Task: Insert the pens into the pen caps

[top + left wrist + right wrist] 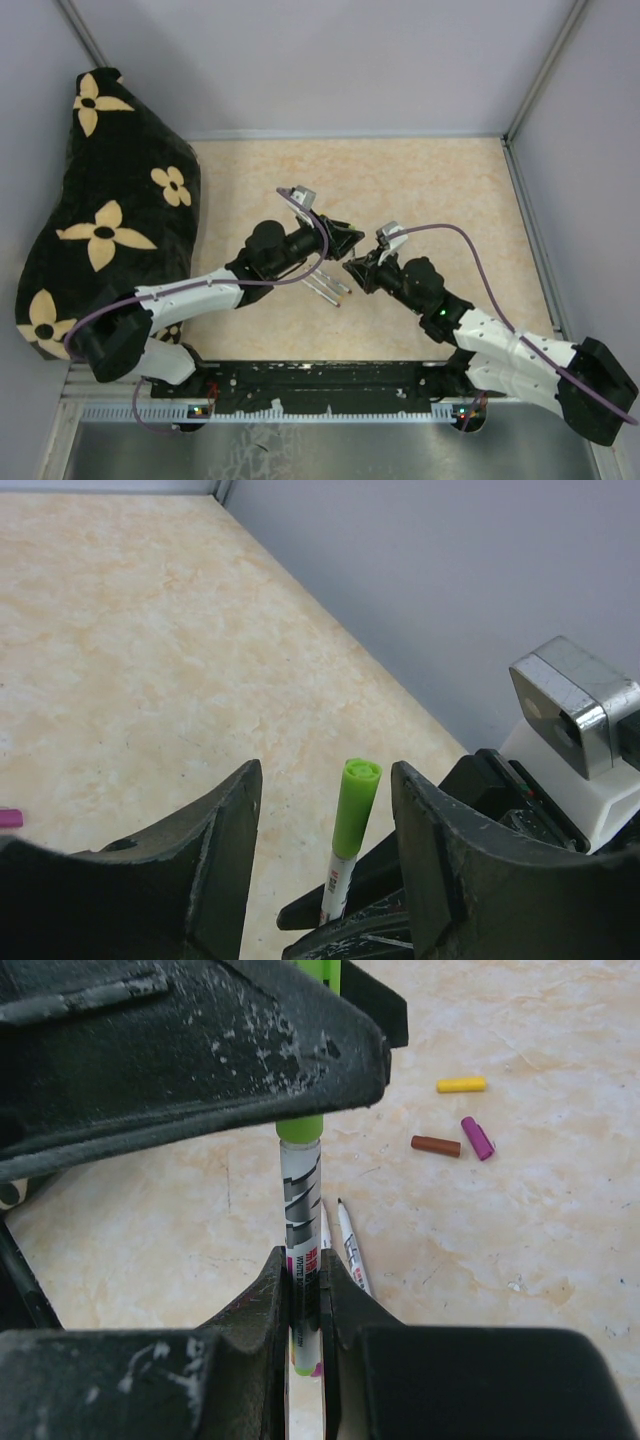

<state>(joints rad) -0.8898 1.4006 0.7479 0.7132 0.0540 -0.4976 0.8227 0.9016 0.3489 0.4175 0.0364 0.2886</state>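
Observation:
My right gripper (305,1265) is shut on a white pen (300,1210) and holds it upright above the table. A green cap (357,805) sits on the pen's top end. My left gripper (325,780) is open, its jaws standing either side of the green cap with a gap on both sides. In the top view the two grippers meet at mid-table, left (345,240) and right (357,268). Three more pens (350,1245) lie side by side on the table below. A yellow cap (461,1085), a dark red cap (435,1145) and a magenta cap (477,1138) lie loose beyond them.
A black bag with cream flowers (105,215) fills the table's left side. Grey walls (330,60) enclose the back and sides. The beige tabletop (440,190) stretches behind the grippers. A black rail (320,380) runs along the near edge.

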